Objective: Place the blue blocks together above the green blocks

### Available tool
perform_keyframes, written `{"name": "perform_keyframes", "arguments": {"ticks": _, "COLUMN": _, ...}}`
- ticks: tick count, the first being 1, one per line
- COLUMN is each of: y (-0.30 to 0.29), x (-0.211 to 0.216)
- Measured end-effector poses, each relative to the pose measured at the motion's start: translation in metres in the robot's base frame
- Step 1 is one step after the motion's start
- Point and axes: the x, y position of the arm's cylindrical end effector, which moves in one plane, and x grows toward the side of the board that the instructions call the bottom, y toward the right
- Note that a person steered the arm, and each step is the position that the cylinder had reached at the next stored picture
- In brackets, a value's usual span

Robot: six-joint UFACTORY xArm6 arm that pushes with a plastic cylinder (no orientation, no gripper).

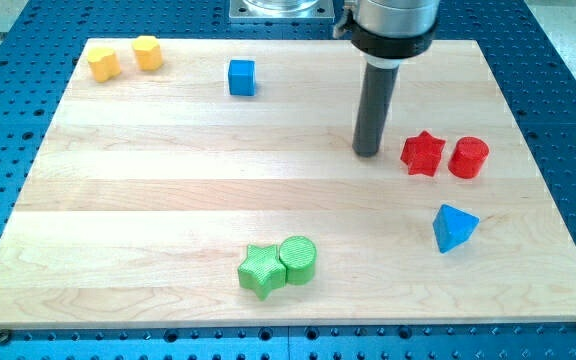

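My tip (367,153) rests on the counter (168,170) just left of the red star (423,154), touching no block, since the blue cube (241,77) and blue wedge (454,228) lie well apart, neither above the touching green star (261,270) and green cylinder (298,259); I carry no gripper.

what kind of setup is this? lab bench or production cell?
Most likely a lab bench for robot pushing tests. A wooden board sits on a blue perforated mounting plate, toy-like blocks such as the blue cube and green star are scattered on it, and my tip rests left of the red star.
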Motion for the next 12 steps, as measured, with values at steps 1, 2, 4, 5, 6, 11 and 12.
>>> {"name": "perform_keyframes", "arguments": {"ticks": 1, "y": 0.025, "x": 0.000}}
{"name": "perform_keyframes", "arguments": {"ticks": 2, "y": 0.043, "x": 0.000}}
{"name": "perform_keyframes", "arguments": {"ticks": 4, "y": -0.016, "x": -0.095}}
{"name": "perform_keyframes", "arguments": {"ticks": 5, "y": -0.057, "x": -0.156}}
{"name": "perform_keyframes", "arguments": {"ticks": 6, "y": -0.132, "x": -0.173}}
{"name": "perform_keyframes", "arguments": {"ticks": 11, "y": -0.148, "x": -0.022}}
{"name": "perform_keyframes", "arguments": {"ticks": 12, "y": -0.131, "x": -0.025}}
